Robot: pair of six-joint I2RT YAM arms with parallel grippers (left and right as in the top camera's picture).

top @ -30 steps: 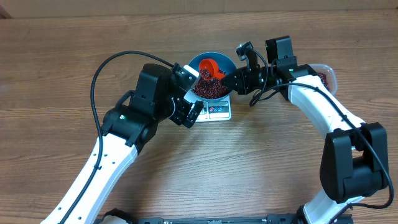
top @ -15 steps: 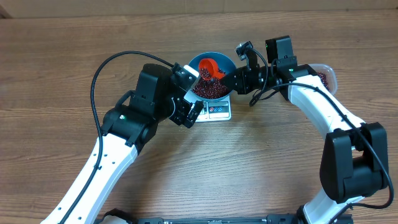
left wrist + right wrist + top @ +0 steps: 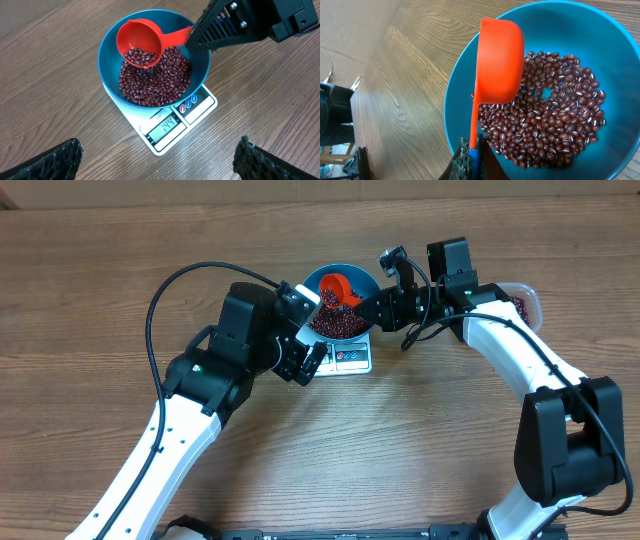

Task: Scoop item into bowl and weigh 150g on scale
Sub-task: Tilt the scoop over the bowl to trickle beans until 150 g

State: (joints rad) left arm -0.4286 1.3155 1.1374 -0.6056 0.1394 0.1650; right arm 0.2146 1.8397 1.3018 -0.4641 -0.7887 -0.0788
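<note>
bowl (image 3: 106,56): blue, sits on scale (image 3: 201,106), near 12 o'clock of table (image 3: 100,260) in the overhead view
beans (image 3: 167,80): heaped in bowl; more lie in scoop (image 3: 140,42), tipped over the bowl's 11 o'clock side
right gripper (image 3: 471,159): clamped on scoop handle, reaching in from 2 o'clock
left gripper (image 3: 160,162): spread wide, empty, at 9 o'clock of scale
display (image 3: 164,127): looks like 144
progress: nearly there; judged a small top-up left
tub (image 3: 524,301): 3 o'clock of bowl, holds beans
</note>
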